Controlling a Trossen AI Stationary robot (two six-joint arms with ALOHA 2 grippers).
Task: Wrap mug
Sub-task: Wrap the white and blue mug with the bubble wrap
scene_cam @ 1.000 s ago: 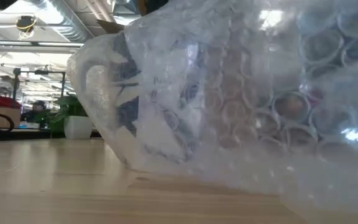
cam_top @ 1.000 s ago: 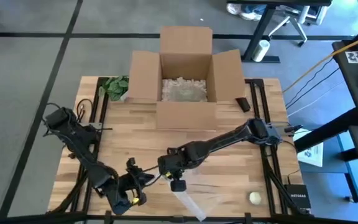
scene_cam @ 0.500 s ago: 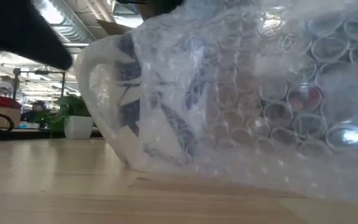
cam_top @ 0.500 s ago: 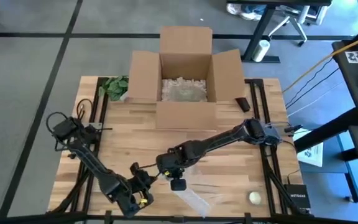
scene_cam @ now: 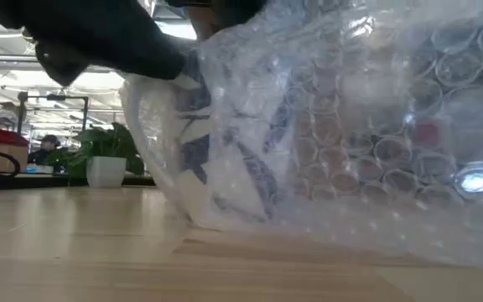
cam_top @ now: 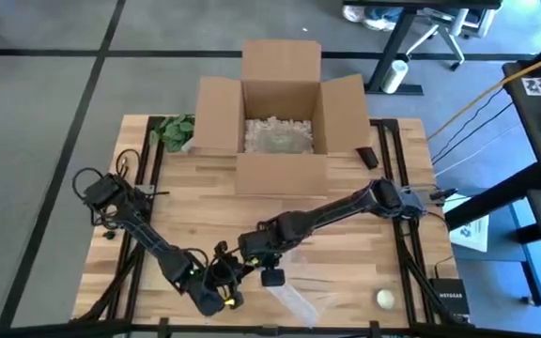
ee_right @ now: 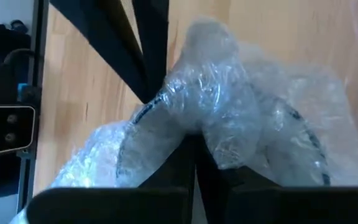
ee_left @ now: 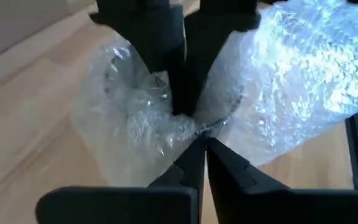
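Two claws at the near table edge, well in front of the box (cam_top: 281,113): left gripper (cam_top: 225,291) and right gripper (cam_top: 263,268). Low down, mug (scene_cam: 225,151) swathed in bubble wrap (scene_cam: 376,126). Left wrist: pinching wrap. Right wrist: likewise clenched on wrap. Probably slippery, fragile; best gripped at bunched film.

Mug (scene_cam: 225,151): seen only through bubble wrap (scene_cam: 367,134) in low view; pattern smeared, rim and handle not readable. Wrap runs off right and top edges there.

High view: mug itself hidden under the two grippers at lower centre; wrap (cam_top: 294,299) faint against worktop (cam_top: 346,244), outline unclear. Small pale round object (cam_top: 385,298) lower right, too small to identify. Box (cam_top: 278,113) contents indistinct.

Low view upper left: dark arm part (scene_cam: 99,38), out of focus, cut by the top edge.
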